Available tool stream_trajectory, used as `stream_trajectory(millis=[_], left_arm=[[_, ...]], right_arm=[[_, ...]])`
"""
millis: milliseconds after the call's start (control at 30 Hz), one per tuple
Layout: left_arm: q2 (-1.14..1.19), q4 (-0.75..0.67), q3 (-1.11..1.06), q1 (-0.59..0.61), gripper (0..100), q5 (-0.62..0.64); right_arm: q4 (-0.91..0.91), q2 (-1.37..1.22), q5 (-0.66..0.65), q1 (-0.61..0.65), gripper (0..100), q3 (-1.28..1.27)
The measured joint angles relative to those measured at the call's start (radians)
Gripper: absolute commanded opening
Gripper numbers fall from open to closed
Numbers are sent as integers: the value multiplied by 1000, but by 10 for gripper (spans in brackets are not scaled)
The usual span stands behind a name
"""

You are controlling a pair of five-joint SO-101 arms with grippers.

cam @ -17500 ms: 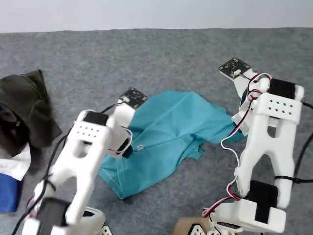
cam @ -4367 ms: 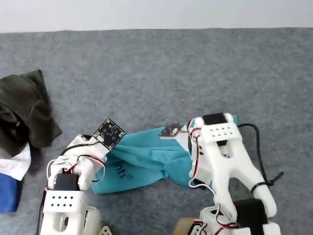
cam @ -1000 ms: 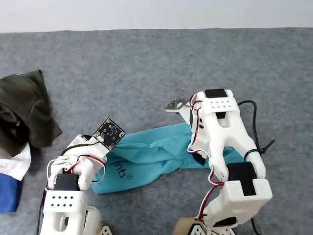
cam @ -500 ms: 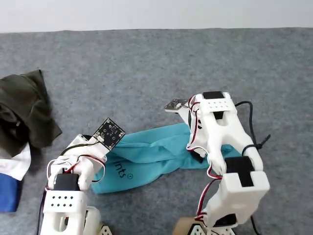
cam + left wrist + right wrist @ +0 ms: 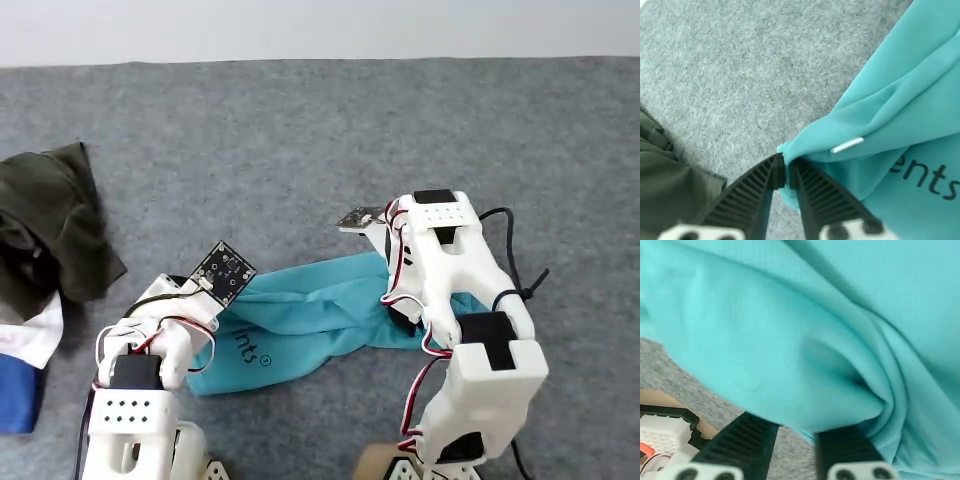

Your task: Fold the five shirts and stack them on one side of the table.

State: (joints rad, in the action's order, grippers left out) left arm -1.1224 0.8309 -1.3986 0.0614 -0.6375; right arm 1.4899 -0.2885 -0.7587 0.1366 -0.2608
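Teal shirt (image 5: 300,318) lies bunched in a long strip across the near part of the grey felt table (image 5: 300,130), stretched between the two arms.

L wrist view: left gripper (image 5: 785,172) is clamped tight on a thin fold at the shirt's end, jaws nearly touching. A small white tag (image 5: 846,145) and black print sit on the cloth just beside the grip. High view hides this pinch under the arm's camera board.

R wrist view: right gripper (image 5: 795,429) is closing on a thick wad of creased shirt, not holding it yet; cloth drapes over the jaw tips. High view shows the white arm body over that end, so no grip detail there.

High view adds the pile at the table's left edge: dark olive shirt (image 5: 50,225), white cloth (image 5: 35,335) and blue cloth (image 5: 15,395) below it, well apart from the teal shirt.

Edges/room: far table edge meets a pale wall; grey felt runs from the shirt to that edge. Shirt's near side is close to both arm bases.
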Motion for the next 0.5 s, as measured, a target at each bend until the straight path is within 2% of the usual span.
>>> stream_trajectory(millis=[367,500], left_arm=[[0,0,0,0,7,0],[0,-23,0,0,7,5]], right_arm=[[244,0,-15,-35,10,311],[261,48,-15,-37,10,371]])
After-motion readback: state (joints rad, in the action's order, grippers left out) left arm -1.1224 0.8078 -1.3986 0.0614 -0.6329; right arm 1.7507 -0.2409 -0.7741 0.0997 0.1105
